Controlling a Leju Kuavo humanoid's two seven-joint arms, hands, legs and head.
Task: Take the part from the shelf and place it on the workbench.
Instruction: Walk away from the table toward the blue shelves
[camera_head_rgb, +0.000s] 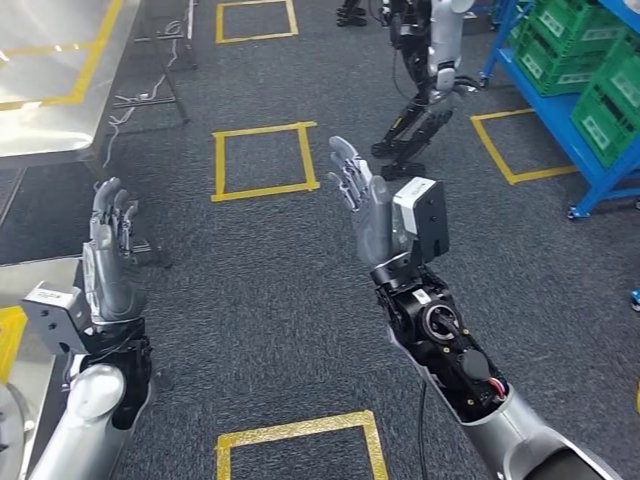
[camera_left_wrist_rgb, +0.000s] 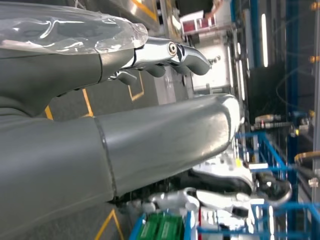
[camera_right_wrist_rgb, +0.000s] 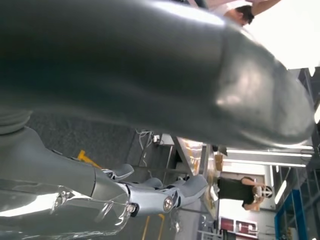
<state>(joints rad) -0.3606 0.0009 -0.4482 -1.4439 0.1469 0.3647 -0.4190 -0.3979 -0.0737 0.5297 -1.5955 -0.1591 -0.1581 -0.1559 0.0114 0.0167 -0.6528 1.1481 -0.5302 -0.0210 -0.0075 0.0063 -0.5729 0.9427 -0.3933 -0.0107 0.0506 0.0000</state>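
From up top, left robot hand (camera_head_rgb: 112, 262) and right robot hand (camera_head_rgb: 367, 205) are both raised, fingers spread, holding nothing. Blue shelf (camera_head_rgb: 562, 125) with green crates (camera_head_rgb: 596, 90) sits off beyond the right one; can't pick out the part. Wrist views: fingers (camera_left_wrist_rgb: 177, 52) loose. I'd turn to face that shelf before reaching.

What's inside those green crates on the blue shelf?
From the head view, the green crates on the blue shelf show slatted walls and white labels. Their insides are hidden, so any part in them cannot be seen.
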